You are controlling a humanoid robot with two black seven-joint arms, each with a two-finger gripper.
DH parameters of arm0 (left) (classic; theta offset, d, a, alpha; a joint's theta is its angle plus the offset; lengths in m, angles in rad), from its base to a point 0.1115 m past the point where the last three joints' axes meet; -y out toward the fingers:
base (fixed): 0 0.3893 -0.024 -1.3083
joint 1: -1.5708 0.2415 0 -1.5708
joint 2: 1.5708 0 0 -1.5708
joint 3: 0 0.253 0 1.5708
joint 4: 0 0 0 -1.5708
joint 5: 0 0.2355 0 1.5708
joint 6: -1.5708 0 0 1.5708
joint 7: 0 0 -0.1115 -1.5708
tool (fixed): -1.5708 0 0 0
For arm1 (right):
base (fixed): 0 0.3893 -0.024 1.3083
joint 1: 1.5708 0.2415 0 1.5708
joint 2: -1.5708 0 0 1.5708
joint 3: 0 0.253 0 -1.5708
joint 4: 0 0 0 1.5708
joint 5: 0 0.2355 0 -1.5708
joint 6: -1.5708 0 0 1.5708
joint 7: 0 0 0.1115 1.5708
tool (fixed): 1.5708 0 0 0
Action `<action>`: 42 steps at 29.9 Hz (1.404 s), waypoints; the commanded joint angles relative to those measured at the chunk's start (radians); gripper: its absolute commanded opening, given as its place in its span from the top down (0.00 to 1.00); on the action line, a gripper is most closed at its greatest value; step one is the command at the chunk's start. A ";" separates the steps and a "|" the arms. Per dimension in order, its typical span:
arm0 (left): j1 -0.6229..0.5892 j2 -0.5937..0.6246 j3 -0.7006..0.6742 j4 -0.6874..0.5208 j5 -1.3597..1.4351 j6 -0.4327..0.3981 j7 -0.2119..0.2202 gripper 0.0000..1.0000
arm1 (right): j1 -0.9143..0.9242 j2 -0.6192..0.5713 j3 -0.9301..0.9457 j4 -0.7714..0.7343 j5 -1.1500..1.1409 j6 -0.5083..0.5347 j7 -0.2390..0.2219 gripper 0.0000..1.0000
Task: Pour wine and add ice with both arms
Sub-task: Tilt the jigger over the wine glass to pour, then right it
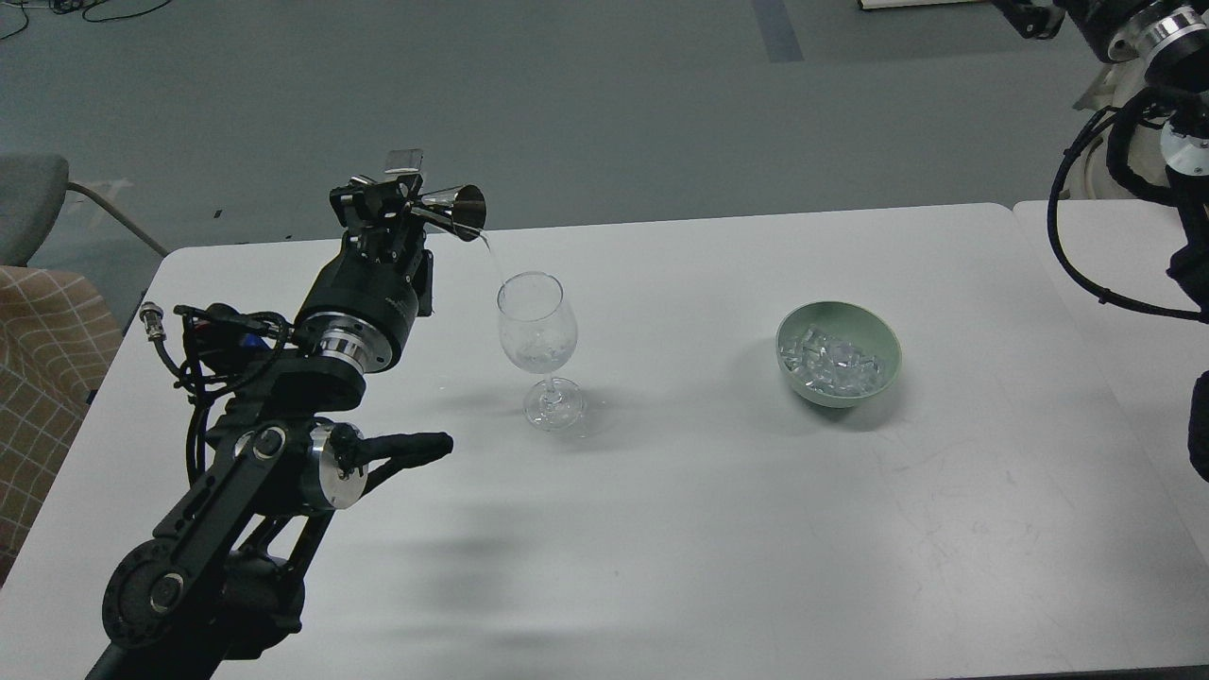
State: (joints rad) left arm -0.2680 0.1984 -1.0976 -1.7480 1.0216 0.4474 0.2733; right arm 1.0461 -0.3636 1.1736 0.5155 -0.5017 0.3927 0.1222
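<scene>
A clear stemmed glass stands upright on the white table, left of centre. My left gripper is shut on a small steel measuring cup, tipped on its side above and left of the glass rim. A thin clear stream of wine runs from the cup's mouth toward the glass. A little liquid glints in the glass bowl. The ice lies as several clear cubes in a pale green bowl at the right. Only upper parts of my right arm show at the right edge; its gripper is out of view.
A second white table adjoins on the right. A chair with a checked cushion stands at the left edge. Grey floor lies beyond the table's far edge.
</scene>
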 commanded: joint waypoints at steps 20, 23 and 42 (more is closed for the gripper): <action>-0.045 0.044 -0.001 -0.007 0.008 -0.098 -0.014 1.00 | -0.002 -0.018 0.009 0.000 0.000 0.000 0.000 0.00; -0.043 0.042 0.001 -0.007 0.008 -0.107 -0.016 1.00 | -0.002 -0.018 0.011 0.000 0.002 0.000 0.000 0.00; -0.054 0.049 0.013 -0.008 0.075 -0.176 -0.026 1.00 | -0.009 -0.034 0.017 0.000 0.002 0.002 0.000 0.00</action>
State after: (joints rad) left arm -0.3201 0.2444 -1.0907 -1.7550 1.0912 0.2815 0.2475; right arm 1.0375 -0.3968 1.1903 0.5154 -0.5001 0.3941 0.1228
